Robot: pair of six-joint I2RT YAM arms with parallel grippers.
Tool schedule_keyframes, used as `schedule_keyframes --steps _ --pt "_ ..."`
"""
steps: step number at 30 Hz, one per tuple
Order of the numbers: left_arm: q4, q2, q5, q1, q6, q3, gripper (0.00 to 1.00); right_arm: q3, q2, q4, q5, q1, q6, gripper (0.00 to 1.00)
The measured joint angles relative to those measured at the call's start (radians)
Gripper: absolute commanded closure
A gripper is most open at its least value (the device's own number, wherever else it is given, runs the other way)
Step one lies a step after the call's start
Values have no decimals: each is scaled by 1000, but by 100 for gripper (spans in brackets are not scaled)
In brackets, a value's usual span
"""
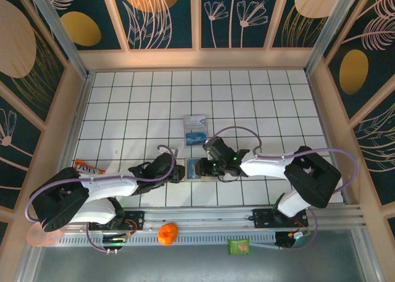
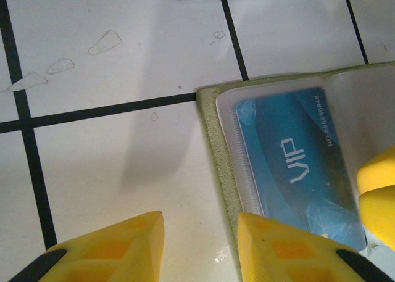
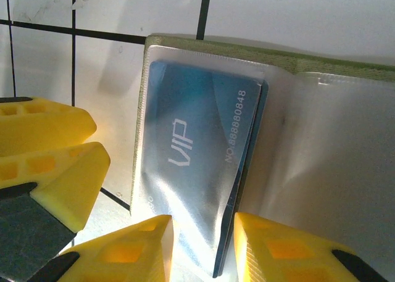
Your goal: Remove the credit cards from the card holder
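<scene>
The card holder [image 2: 213, 143] lies open on the counter [image 1: 142, 109], between the left arm [image 1: 105, 186] and the right arm [image 1: 265, 166]. The left gripper [image 2: 200, 232], jaws apart, should press the holder's 9 o'clock edge down. The right gripper [image 3: 203, 232], jaws apart around a corner of the blue card [image 3: 197, 152], should pinch softly and pull toward 3 o'clock. Both arms reach in low.

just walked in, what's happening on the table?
Both arms are bent over the open card holder at the near middle of the table. The left gripper is open, with one finger at the holder's edge. The right gripper has its fingers on either side of a blue VIP card that sits in a clear sleeve; I can't confirm a grip. A pale card and a second blue card lie beyond the holder.
</scene>
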Motion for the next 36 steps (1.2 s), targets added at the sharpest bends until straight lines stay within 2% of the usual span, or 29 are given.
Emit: schedule_keyframes --steps 36 --pt "0 0 0 0 0 -13 64 0 20 60 -37 2 0 67"
